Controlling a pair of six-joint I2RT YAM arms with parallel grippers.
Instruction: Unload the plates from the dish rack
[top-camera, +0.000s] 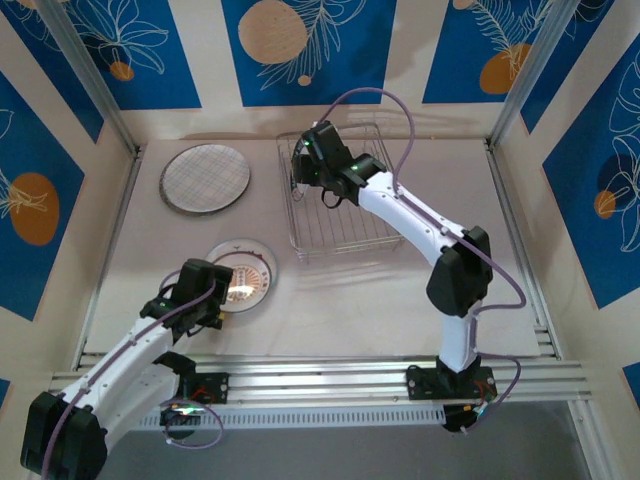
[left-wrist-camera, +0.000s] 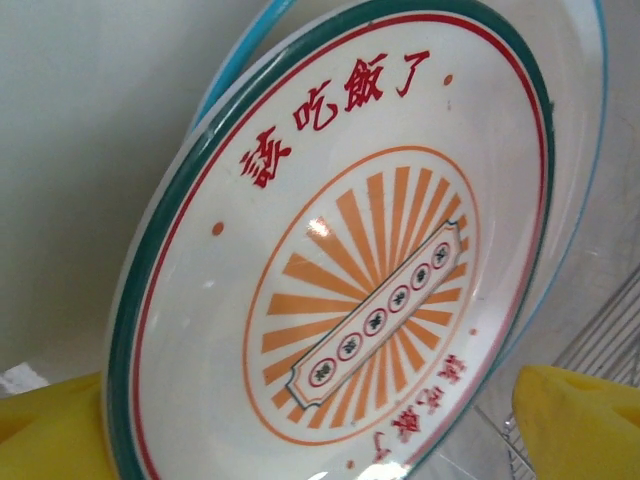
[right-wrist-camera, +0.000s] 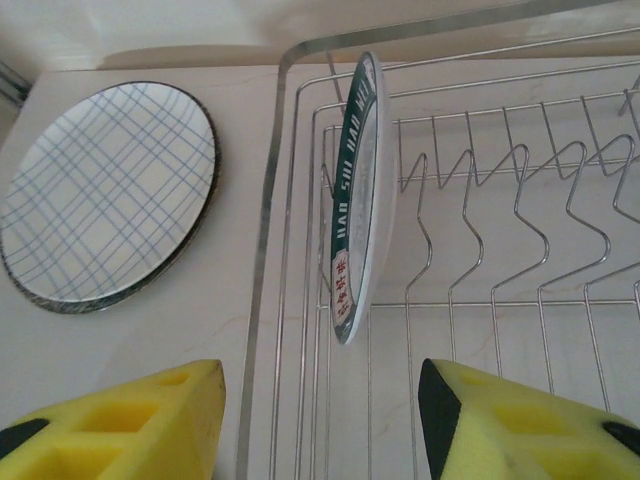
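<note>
Enclosure: cream wall panels (top-camera: 205, 60) with blue leaf-and-orange-disc prints, pale bench (top-camera: 400, 300), aluminium rail (top-camera: 330, 380) along the near edge.

Dish rack (top-camera: 345, 250) (right-wrist-camera: 480, 250): silver wire, far centre of the bench. One upright plate (right-wrist-camera: 355, 200) stands on edge in the slot at the rack's left end; its rim band is dark green with white lettering. The other dividers seen from the right wrist are bare.

Right end effector (top-camera: 312, 165) (right-wrist-camera: 320, 420): over the rack's left end. Its yellow fingers (right-wrist-camera: 130, 425) are well apart, one to either side of the upright plate and clear of it. Nothing held.

Plaid plate (top-camera: 205, 178) (right-wrist-camera: 105, 195): flat on the bench, left of the rack and apart from it.

Sunburst plate (top-camera: 250, 270) (left-wrist-camera: 370, 290): lying on another plate at near left; green and red rim lines, orange rays, red characters. A thin blue rim (left-wrist-camera: 240, 60) shows just outside its edge.

Left end effector (top-camera: 205, 295) (left-wrist-camera: 310, 425): at the near-left edge of the sunburst plate. Its fingers (left-wrist-camera: 575, 420) are spread wide, gripping nothing.
</note>
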